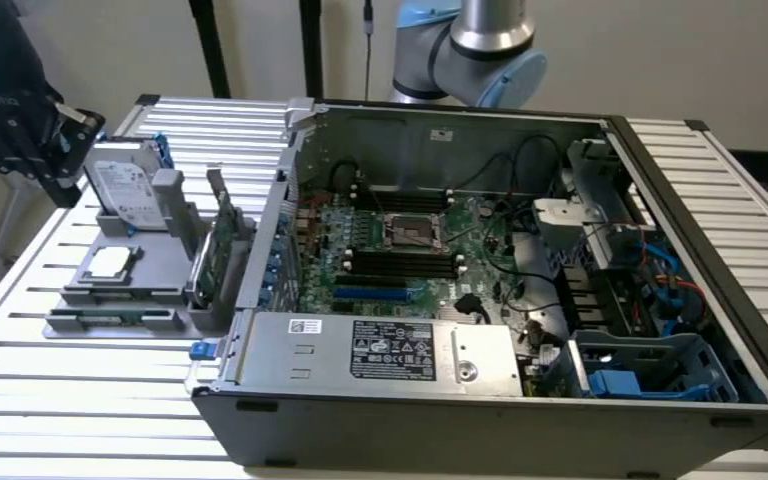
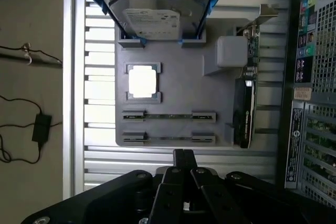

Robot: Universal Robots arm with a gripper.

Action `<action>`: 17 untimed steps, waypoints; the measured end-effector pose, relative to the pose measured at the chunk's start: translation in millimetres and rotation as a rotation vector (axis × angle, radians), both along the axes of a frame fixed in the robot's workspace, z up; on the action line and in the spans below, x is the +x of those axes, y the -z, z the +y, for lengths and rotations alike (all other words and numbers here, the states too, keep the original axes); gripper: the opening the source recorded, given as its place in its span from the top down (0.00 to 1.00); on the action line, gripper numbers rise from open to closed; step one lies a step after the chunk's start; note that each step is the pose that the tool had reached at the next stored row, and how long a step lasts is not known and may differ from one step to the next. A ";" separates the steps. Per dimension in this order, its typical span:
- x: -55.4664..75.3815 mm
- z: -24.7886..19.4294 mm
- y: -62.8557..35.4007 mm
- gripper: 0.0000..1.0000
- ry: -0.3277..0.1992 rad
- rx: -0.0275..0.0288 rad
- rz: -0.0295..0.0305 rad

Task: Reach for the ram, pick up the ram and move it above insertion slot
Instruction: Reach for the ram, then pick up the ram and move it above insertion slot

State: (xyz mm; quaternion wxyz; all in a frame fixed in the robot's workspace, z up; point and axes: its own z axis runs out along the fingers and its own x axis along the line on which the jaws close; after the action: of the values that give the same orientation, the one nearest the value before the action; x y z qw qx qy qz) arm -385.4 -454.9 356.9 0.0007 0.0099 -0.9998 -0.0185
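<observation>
Slatted aluminium worktop [image 1: 37, 400] carries an open black computer case [image 1: 491, 435] and, on the exterior view's left, a grey moulded parts tray [image 2: 173, 77] with a silver hard drive [image 2: 157, 17] at its far end. Two long, thin green sticks lie in parallel grooves at the tray's near end. The ram [image 2: 168, 138] closest to the black fingers [image 2: 178, 159] is probably the target, though both sticks look alike from above. The fingers are pressed together, holding nothing, and hover above the tray's near edge, apart from the ram. This looks like the reaching step, early in the task. A grasp would need the fingers parted and lined up across the stick's thin edges.
</observation>
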 end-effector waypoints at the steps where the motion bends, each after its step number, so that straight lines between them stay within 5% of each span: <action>1: -0.6 -0.9 0.0 0.89 -0.001 0.0000 0.0000; 17: -0.7 -1.2 -0.1 0.89 -0.001 0.0000 -0.0002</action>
State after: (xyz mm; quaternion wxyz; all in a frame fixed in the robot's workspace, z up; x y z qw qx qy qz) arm -386.1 -456.1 356.9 0.0006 0.0104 -0.9998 -0.0185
